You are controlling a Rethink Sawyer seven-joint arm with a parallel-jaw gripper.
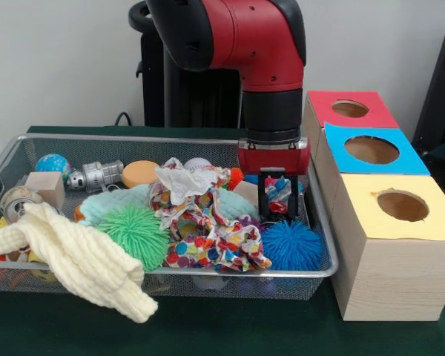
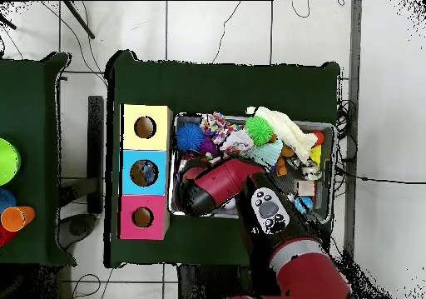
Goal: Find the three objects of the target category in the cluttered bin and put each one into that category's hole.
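- At the left end of the wire bin (image 1: pixel 320 222), a cream knitted cloth (image 1: pixel 81 259) hangs over the front rim. Behind it lie a wooden block (image 1: pixel 46 187), a small globe ball (image 1: pixel 53 164), a metal toy (image 1: pixel 96 176) and an orange disc (image 1: pixel 139 173). None of these looks handled yet.
- Toward the middle, a green spiky ball (image 1: pixel 137 233) sits beside a crumpled patterned cloth (image 1: pixel 208 230), which covers much of the pile. More things may lie hidden under it.
- Right of that, a blue spiky ball (image 1: pixel 291 245) rests in the bin's front right corner, just below the gripper (image 1: pixel 277 199).
- The gripper is down inside the bin with its two black fingers (image 1: pixel 263 194) open around a small plastic wrapper, which I judge to be the object now being taken.
- On the far right stand three wooden boxes with holes: red (image 1: pixel 350 109), blue (image 1: pixel 371 150) and yellow (image 1: pixel 402 205). Seen from above, the holes show nothing I can identify, so I cannot tell whether anything has been delivered.
- My judgement: the work is at a pick-up stage. The wrapper is not yet held, lifted clear or carried to a hole, and which hole suits its category cannot be told from here.
- The overhead view shows the arm (image 2: pixel 274 221) reaching across the bin's end next to the boxes.
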